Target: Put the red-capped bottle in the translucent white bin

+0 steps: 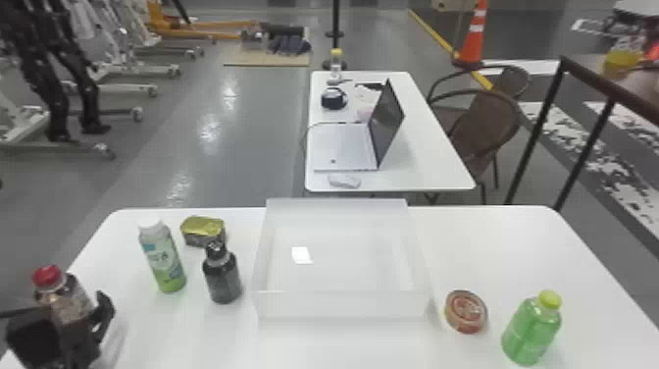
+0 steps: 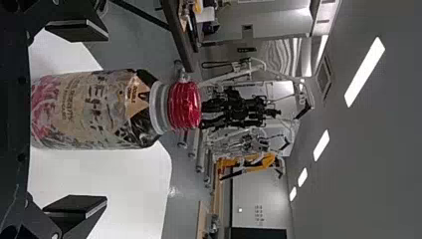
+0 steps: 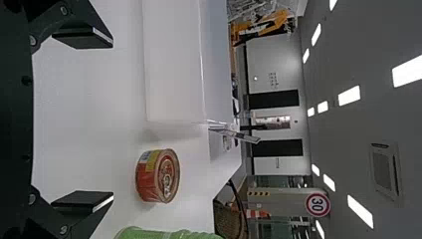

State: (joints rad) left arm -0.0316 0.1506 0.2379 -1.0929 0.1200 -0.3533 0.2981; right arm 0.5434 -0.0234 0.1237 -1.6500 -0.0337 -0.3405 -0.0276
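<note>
Red-capped bottle [image 2: 94, 110] upright at the worktop's [image 1: 490, 255] left end, outside the translucent white bin [image 1: 343, 305]. I have the left gripper [image 2: 105, 117] around its body, fingers wide, no grip; below the cap, I judge, for a steadier lift. Right gripper [image 3: 112, 120] idle near the round tin [image 3: 155, 177], fingers wide too, presumably because the bottle suits the left arm.

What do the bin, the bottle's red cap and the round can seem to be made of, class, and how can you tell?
Bin: probably frosted plastic; its walls look milky and half see-through.
Red cap: likely glossy plastic; fine ridges catch highlights.
Round can: likely metal, with a shiny lid; a pull ring shows.
</note>
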